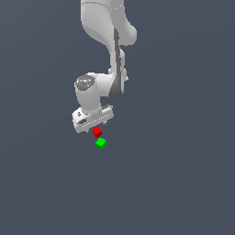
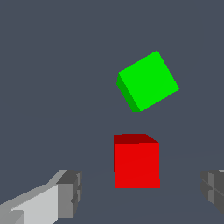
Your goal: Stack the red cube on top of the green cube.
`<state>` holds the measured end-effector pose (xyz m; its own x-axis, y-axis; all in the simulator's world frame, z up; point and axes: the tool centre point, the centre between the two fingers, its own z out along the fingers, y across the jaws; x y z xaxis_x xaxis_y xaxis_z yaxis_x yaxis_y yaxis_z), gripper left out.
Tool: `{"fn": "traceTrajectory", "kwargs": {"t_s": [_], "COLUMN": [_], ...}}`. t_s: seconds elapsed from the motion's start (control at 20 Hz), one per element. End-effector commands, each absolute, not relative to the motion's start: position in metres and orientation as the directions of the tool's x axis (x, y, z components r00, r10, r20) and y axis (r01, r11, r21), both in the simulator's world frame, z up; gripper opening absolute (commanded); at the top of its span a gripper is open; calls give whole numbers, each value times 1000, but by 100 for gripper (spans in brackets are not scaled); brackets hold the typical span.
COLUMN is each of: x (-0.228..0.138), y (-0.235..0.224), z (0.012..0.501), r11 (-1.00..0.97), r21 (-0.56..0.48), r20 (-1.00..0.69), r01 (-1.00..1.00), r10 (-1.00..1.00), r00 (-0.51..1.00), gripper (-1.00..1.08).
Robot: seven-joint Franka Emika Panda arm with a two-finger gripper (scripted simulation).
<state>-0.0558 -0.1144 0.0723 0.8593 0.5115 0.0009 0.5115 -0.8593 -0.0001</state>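
White Panda arm (image 1: pixel 108 41) reaching down over a flat dark floor (image 1: pixel 183 183), wrist bent so the hand faces the cubes. Gripper (image 2: pixel 140 192) spread wide, one grey pad (image 2: pixel 70 192) to either side of the red cube (image 2: pixel 136 162) with clear gaps, nothing pinched. Spread that way, by the look of it, to straddle the cube before closing. Red cube resting on the floor, directly between the open fingers, squared to them. Green cube (image 2: pixel 148 81) just beyond the red one, apart from it, outside the fingers' span and turned at an angle to them. Judged stage: grasp not yet made; stacking not started. Once lifted, only a short carry forward to the green cube, whose rotation matters little.
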Motion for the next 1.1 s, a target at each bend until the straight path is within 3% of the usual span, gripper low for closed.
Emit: {"fn": "traceTrajectory", "kwargs": {"t_s": [0.0, 1.05], "x": [-56, -56], "y": [-116, -117], "z": [70, 20], "r11": [-854, -853], "r21": [0, 0], "r20": [0, 0], "r01": [520, 522], "r10": [520, 522], "r00": [854, 853], "gripper": [100, 100]}}
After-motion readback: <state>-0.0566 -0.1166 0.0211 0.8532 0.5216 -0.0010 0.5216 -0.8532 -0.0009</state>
